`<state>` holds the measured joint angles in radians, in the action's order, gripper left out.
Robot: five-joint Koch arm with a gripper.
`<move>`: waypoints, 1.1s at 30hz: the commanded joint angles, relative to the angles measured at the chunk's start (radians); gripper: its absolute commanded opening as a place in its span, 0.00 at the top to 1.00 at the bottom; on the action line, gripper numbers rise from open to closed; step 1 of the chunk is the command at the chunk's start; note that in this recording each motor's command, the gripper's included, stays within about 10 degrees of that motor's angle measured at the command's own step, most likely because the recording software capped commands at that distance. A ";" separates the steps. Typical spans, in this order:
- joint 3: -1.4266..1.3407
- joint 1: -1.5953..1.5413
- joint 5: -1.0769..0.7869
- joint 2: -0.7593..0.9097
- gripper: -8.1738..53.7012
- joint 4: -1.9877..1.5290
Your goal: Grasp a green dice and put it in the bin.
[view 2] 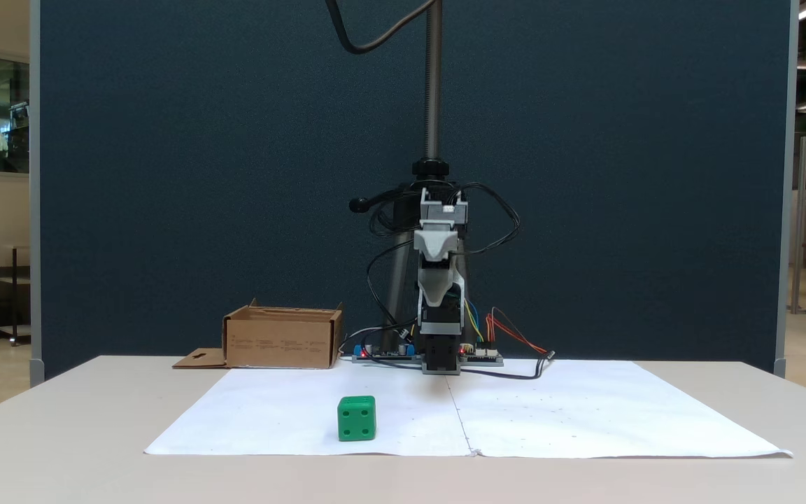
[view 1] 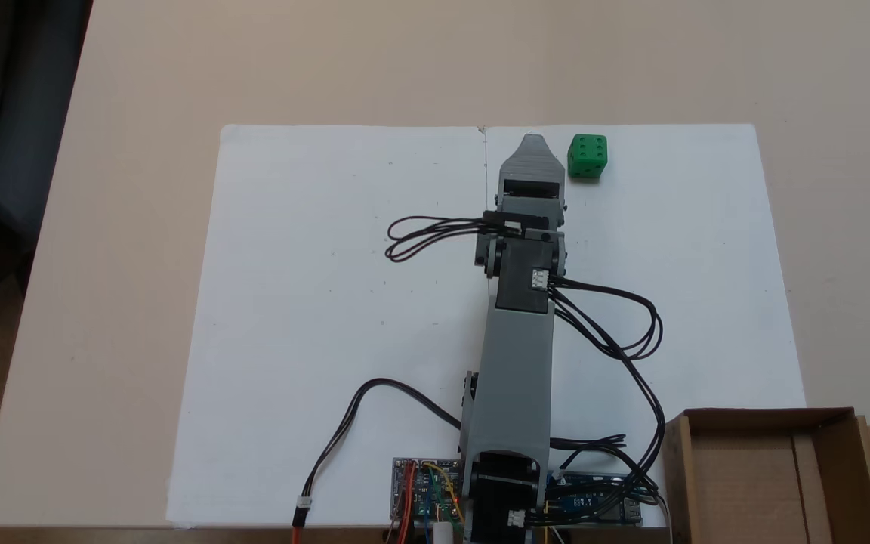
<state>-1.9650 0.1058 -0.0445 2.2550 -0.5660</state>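
One small bright green dice (view 1: 587, 156) sits on the white paper sheet (view 1: 314, 317) in a fixed view from above, just right of the grey arm's gripper (view 1: 532, 142) and not touching it — jaws overlap, so whether they are spread cannot be told. Brown cardboard bin (view 1: 828, 423) at bottom right, well apart.

Front fixed view: dice (view 2: 357, 418) near the paper's front edge; gripper (view 2: 436, 297) raised behind it, pointing at the camera — bin (view 2: 282, 341) back left on the beige table (view 2: 60, 420)
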 commanded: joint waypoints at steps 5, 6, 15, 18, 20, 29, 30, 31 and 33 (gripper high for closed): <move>0.457 0.012 0.018 -0.210 0.17 -0.377; 0.546 0.012 0.018 -0.275 0.17 -0.431; 0.939 -0.003 -0.023 -0.554 0.17 -0.869; 1.037 -0.018 -0.049 -0.626 0.17 -0.968; 1.081 -0.018 -0.066 -0.661 0.17 -1.011; 1.267 -0.009 -0.199 -0.770 0.17 -1.054; 1.282 -0.009 -0.227 -0.779 0.17 -1.054; 1.304 -0.005 -0.252 -0.792 0.17 -1.054; 1.325 0.005 -0.272 -0.810 0.17 -1.054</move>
<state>-0.6657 0.0920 -0.2025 1.4312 -1.4450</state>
